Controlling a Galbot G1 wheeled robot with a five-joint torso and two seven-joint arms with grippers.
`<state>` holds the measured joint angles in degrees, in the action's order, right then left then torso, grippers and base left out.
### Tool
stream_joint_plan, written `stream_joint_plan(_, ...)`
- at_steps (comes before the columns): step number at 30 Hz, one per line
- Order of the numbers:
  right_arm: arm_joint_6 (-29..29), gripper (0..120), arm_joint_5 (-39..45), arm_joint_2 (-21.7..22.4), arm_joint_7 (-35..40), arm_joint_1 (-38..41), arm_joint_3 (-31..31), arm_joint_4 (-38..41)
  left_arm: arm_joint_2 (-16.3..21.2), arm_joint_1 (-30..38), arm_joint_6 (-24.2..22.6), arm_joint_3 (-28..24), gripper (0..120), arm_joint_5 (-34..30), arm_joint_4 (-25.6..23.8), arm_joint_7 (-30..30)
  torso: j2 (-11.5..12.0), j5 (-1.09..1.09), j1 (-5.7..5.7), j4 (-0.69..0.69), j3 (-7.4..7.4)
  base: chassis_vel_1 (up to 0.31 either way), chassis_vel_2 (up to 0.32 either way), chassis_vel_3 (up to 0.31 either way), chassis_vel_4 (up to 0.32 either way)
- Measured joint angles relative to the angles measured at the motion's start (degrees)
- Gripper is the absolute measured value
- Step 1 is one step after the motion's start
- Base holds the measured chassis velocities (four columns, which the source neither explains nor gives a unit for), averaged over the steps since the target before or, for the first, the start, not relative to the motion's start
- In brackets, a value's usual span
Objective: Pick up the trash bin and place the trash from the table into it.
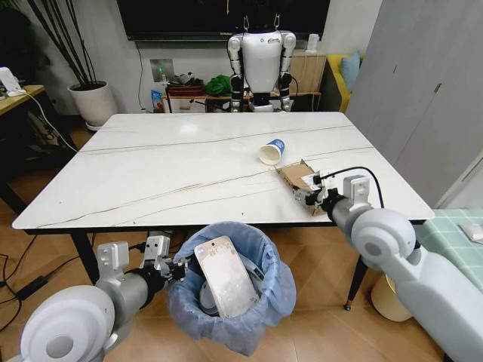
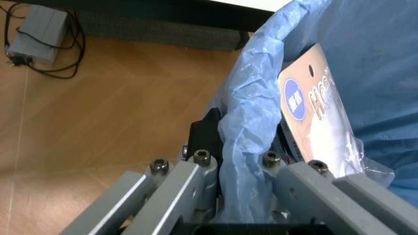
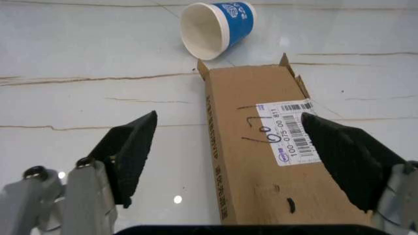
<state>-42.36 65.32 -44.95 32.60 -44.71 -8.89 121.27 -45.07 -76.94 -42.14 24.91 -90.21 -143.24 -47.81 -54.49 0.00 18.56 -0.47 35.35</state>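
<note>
The trash bin (image 1: 241, 320), lined with a crinkly light blue bag, hangs just below the table's near edge. My left gripper (image 1: 170, 265) is shut on its rim; in the left wrist view the fingers (image 2: 196, 169) pinch the blue bag (image 2: 251, 112). A flat white packet (image 1: 226, 275) leans inside the bin. On the white marble-look table (image 1: 151, 166) lie a flat brown cardboard box (image 1: 296, 176) and a tipped white and blue paper cup (image 1: 272, 151). My right gripper (image 3: 230, 125) is open, one finger on each side of the box (image 3: 261, 161), with the cup (image 3: 219, 27) beyond.
Another white humanoid robot (image 1: 262, 60) stands beyond the table's far edge. A white plant pot (image 1: 94, 102) and a wooden desk (image 1: 19, 94) are at the far left. A grey cabinet (image 1: 423, 75) stands on the right. Cables and a grey power box (image 2: 39, 32) lie on the floor.
</note>
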Motion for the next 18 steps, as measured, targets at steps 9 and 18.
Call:
stream_joint_plan(9,0.1,100,13.9,4.8,-1.1,3.8,0.4,-2.2,0.1,-0.2,0.0,0.7,2,0.0,0.0,0.6,0.0,0.01,-0.01,-0.01,-0.01,0.0,0.0,0.0,0.0)
stream_joint_plan(18,0.1,100,18.1,4.1,3.8,7.3,6.2,-1.5,-0.2,0.3,0.0,0.3,2,0.1,0.0,0.8,0.0,0.0,-0.02,0.0,-0.01,0.0,0.0,0.0,0.0)
